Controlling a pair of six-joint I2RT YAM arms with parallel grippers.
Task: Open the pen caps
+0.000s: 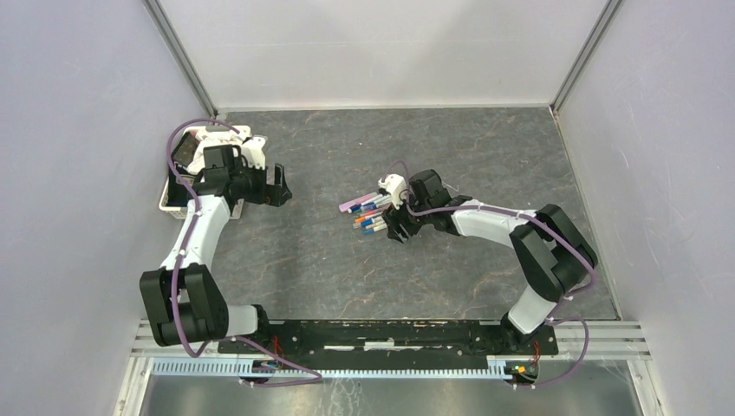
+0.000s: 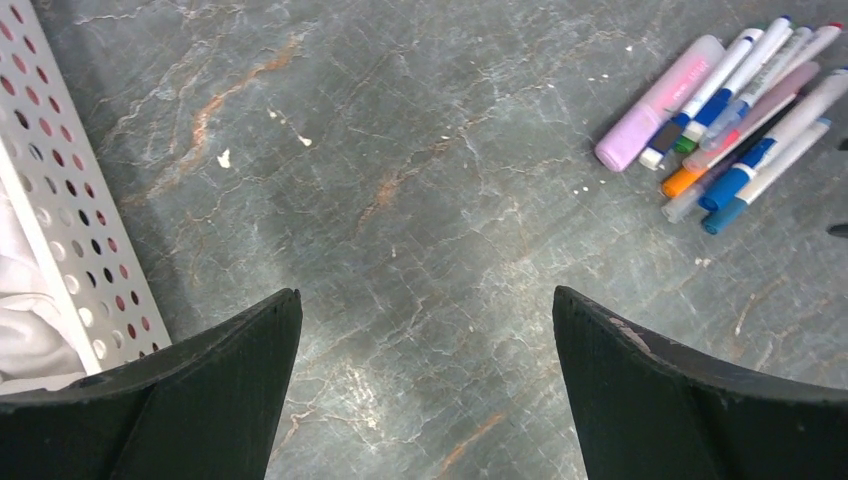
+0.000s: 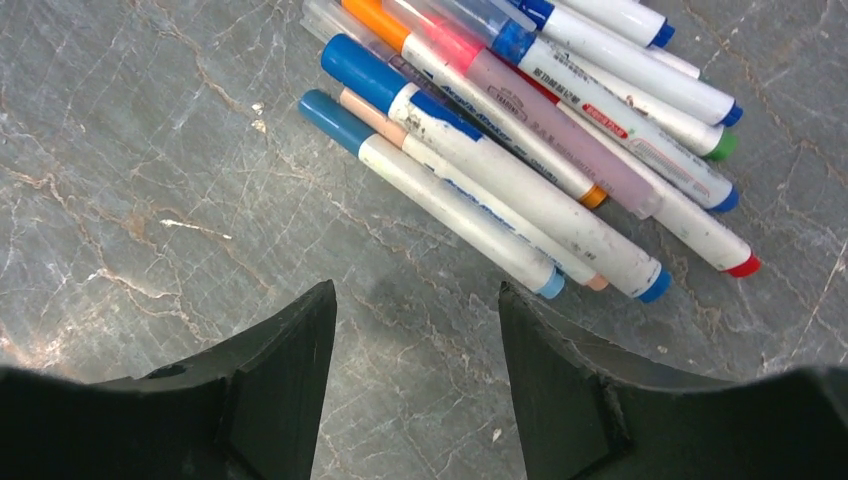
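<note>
A pile of white-barrelled marker pens (image 1: 368, 215) lies mid-table, also in the right wrist view (image 3: 520, 150) and the left wrist view (image 2: 745, 115). Pen caps sit on the pens: a blue cap (image 3: 356, 67), a lighter blue one (image 3: 330, 112) and an orange one (image 3: 375, 18). A pink highlighter (image 2: 660, 100) lies at the pile's edge. My right gripper (image 3: 415, 300) (image 1: 400, 229) is open and empty, just beside the near end of the pile. My left gripper (image 2: 425, 305) (image 1: 279, 186) is open and empty over bare table, well left of the pens.
A white perforated basket (image 2: 70, 200) with something white inside stands at the far left, under the left arm (image 1: 169, 198). Grey walls enclose the dark marbled table (image 1: 347, 277) on three sides.
</note>
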